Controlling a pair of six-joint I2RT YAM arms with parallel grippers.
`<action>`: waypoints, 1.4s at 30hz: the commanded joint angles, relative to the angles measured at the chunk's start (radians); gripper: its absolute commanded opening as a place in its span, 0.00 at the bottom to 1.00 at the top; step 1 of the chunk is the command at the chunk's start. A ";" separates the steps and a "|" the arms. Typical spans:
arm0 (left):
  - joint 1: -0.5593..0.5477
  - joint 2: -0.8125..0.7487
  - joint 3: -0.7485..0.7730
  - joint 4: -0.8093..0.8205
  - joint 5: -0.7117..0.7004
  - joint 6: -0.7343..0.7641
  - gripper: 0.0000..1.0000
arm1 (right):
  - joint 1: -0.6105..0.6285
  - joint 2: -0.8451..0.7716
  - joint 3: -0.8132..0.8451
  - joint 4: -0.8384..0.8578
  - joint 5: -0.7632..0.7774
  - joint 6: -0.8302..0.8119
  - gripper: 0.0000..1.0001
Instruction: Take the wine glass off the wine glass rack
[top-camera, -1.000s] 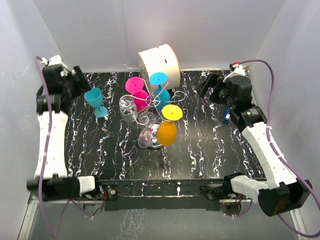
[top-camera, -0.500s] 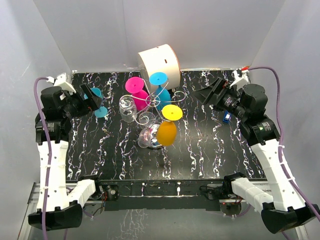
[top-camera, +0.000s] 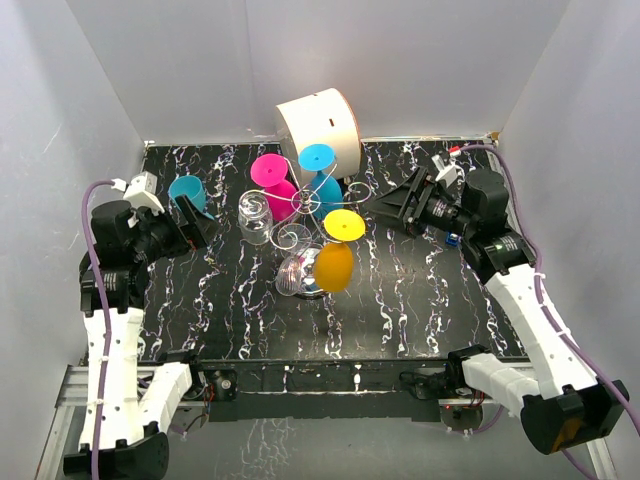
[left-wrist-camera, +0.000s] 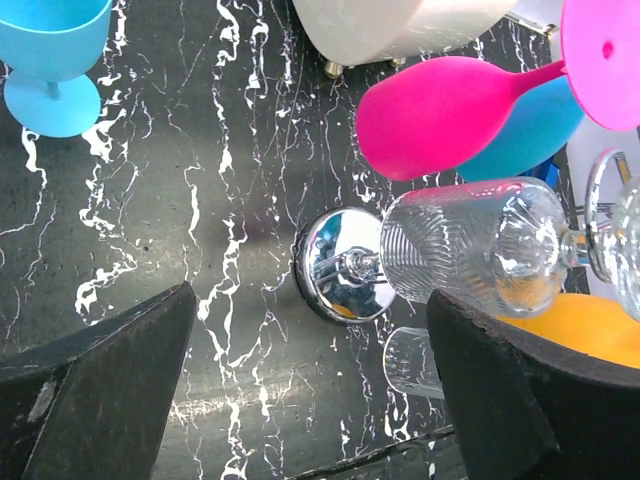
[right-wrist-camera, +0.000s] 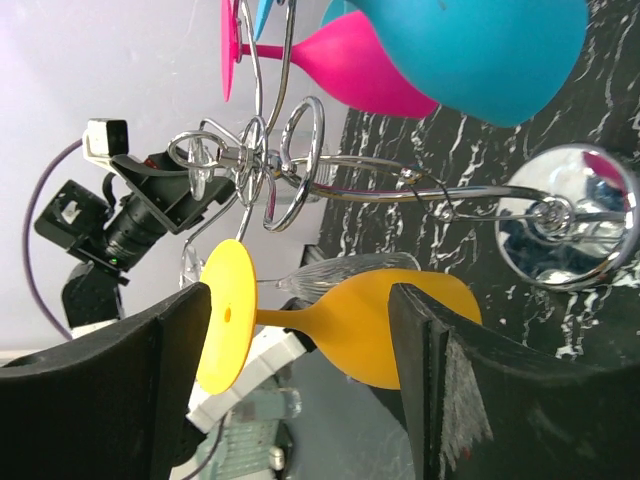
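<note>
Currently approach step: left end effector and right end effector gape open, empty. Next, right closes on orange wine glass, unhooks it from wine glass rack.

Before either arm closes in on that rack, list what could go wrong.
The orange glass hangs close against a clear glass; pulling it out may knock that neighbour loose.
The wine glass rack stands on one small round base; a sideways tug could tip it.
The left gripper sits near the upright teal glass and might bump it.
</note>
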 joint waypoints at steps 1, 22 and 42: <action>0.006 -0.020 0.000 0.015 0.055 -0.008 0.99 | 0.020 -0.006 -0.039 0.167 -0.065 0.106 0.66; 0.006 -0.031 0.007 -0.028 0.045 0.004 0.99 | 0.153 0.033 -0.036 0.197 -0.004 0.141 0.35; 0.006 -0.032 -0.001 -0.039 0.063 -0.006 0.99 | 0.153 0.004 0.009 0.111 0.045 0.097 0.13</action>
